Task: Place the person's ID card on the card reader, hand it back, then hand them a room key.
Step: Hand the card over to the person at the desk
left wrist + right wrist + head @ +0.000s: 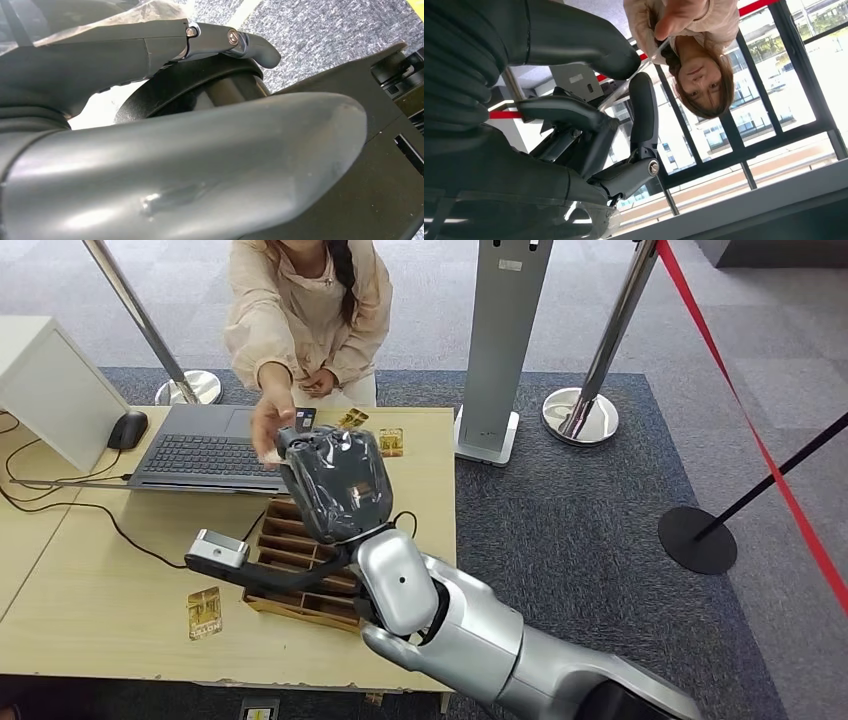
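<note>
Grey carpet surrounds a pale wooden bench [90, 610] in the head view, with a laptop [205, 450] and mouse [127, 429] at its far side and a wooden divided tray [300, 575] nearer. The right hand [333, 480] reaches up over the bench toward a person [305, 310], whose hand [268, 425] meets its far end; a thin pale card [270, 454] shows just there. Yellow-patterned cards lie on the bench, one near the tray [204, 612], others [390, 442] by the laptop.

The left wrist view shows the left hand [200, 165] close up, thumb and a dark finger apart, nothing between them.

From the right wrist, the card's thin edge [634, 80] runs between thumb and finger [643, 107], its far end pinched by the person's hand.
</note>
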Controlling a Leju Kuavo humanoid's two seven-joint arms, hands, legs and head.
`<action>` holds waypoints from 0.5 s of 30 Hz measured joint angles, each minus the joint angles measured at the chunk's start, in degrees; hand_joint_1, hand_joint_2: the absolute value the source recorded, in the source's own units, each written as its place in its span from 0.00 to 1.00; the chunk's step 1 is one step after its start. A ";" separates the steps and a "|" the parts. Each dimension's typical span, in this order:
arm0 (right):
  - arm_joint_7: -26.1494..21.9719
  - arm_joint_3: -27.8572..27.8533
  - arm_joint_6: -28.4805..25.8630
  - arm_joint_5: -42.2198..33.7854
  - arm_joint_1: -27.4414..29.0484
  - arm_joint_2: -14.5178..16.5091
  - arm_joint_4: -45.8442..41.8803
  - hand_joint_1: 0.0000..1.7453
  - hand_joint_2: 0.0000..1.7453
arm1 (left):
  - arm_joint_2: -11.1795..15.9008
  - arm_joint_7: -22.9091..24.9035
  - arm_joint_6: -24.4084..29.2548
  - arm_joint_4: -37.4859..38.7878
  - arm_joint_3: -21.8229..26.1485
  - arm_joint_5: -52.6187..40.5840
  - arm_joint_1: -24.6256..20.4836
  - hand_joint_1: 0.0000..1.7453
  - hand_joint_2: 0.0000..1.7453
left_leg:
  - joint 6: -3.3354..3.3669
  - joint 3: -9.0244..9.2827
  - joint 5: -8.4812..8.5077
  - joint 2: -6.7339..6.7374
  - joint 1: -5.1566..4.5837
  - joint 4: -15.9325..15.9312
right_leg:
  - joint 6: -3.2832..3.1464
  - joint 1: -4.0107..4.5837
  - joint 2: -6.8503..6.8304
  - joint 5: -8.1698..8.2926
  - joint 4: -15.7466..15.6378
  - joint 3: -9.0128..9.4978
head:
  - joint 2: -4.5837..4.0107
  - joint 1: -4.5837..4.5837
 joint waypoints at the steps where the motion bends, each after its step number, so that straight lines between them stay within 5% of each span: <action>1: -0.02 0.01 -0.14 -0.38 -0.19 0.22 0.71 1.00 1.00 | -0.02 0.03 0.00 0.03 -0.01 -0.03 -0.02 0.00 0.00 | 0.00 0.00 0.00 0.00 0.00 0.00 | 0.00 0.00 0.00 0.00 0.00 0.00 | 0.00 0.01; 15: -1.53 0.14 -2.18 -3.20 -1.19 3.73 9.35 1.00 1.00 | -0.24 0.03 -0.02 0.31 -0.04 -0.05 -0.08 0.00 0.00 | 0.00 0.00 0.00 -0.01 0.00 0.00 | 0.00 0.00 0.00 0.00 0.00 0.00 | 0.00 0.01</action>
